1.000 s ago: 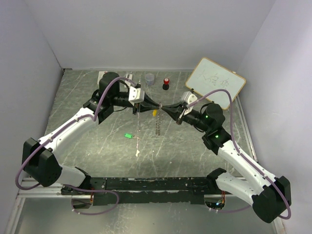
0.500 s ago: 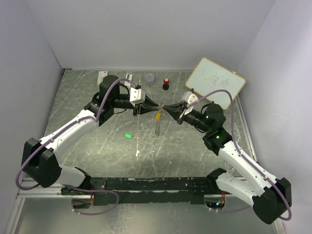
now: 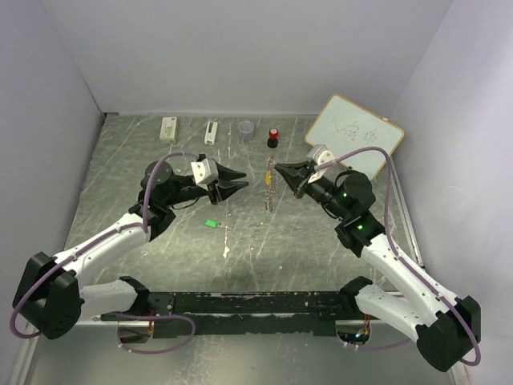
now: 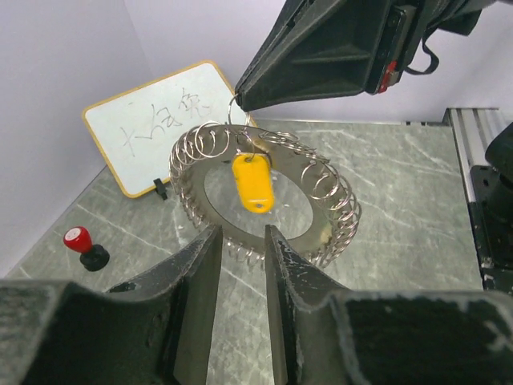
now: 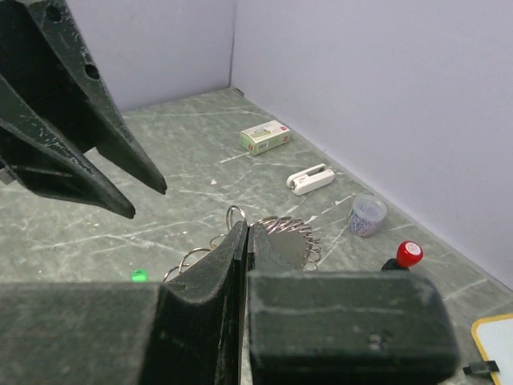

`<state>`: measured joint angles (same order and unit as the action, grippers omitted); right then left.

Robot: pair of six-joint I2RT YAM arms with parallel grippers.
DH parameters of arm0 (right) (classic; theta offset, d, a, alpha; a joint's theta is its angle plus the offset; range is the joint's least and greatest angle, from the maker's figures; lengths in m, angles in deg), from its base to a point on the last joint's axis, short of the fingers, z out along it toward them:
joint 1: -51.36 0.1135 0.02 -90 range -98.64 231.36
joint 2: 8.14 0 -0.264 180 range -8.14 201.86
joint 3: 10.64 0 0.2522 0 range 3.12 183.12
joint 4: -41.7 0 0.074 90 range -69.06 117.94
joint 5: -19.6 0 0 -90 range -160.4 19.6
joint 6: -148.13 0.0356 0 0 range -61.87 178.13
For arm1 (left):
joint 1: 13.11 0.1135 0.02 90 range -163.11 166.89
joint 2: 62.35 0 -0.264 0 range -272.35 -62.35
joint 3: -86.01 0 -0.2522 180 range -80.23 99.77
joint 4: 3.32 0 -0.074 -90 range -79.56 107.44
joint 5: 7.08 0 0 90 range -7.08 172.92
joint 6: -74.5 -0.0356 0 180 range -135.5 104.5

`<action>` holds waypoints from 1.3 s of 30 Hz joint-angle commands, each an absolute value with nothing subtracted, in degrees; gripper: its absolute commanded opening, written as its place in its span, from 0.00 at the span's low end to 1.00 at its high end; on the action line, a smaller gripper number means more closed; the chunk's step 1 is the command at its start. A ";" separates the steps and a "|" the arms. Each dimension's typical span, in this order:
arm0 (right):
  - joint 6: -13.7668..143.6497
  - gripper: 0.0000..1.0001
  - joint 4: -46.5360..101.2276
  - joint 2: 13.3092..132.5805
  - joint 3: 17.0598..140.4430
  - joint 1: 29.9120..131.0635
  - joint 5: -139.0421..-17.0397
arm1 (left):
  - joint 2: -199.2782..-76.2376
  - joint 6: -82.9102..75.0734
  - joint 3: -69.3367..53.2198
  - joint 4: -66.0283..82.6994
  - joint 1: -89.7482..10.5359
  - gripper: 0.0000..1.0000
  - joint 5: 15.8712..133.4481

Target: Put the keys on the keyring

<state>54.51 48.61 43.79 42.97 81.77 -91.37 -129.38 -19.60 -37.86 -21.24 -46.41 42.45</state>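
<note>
My right gripper [image 3: 278, 169] is shut on the rim of the keyring [image 3: 269, 191] and holds it above the table. In the left wrist view the keyring [image 4: 340, 202] is a flat silver ring with a coiled wire rim. The yellow-headed key [image 4: 253, 183] hangs on it just below my right gripper [image 4: 240, 101]. My left gripper [image 3: 241, 184] is open and empty, a short way left of the ring, pointing at it [image 4: 242, 233]. The green-headed key [image 3: 211, 223] lies on the table below my left gripper, and also shows in the right wrist view [image 5: 139, 276].
A small whiteboard [image 3: 353, 135] leans at the back right. Along the back stand a red-capped black knob [image 3: 273, 136], a small grey cup [image 3: 246, 128], a white clip [image 3: 211, 131] and a white box [image 3: 168, 128]. White walls close in three sides.
My left gripper has opened, let go at the ring and drawn back to the left. My right gripper keeps the ring, with the yellow key on it, and has shifted slightly right and back.
</note>
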 commanded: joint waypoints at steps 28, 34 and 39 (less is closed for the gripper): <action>69.85 0.00 79.98 83.13 51.61 80.93 -102.20 | -112.61 -5.85 -53.83 -24.37 -45.19 0.39 81.65; 71.16 0.00 77.90 80.63 45.06 77.00 -99.81 | -113.66 -5.33 -54.27 -25.82 -45.02 0.39 80.95; 71.16 0.04 73.52 76.82 37.51 73.34 -97.22 | -116.30 -4.55 -54.52 -28.18 -44.90 0.38 79.89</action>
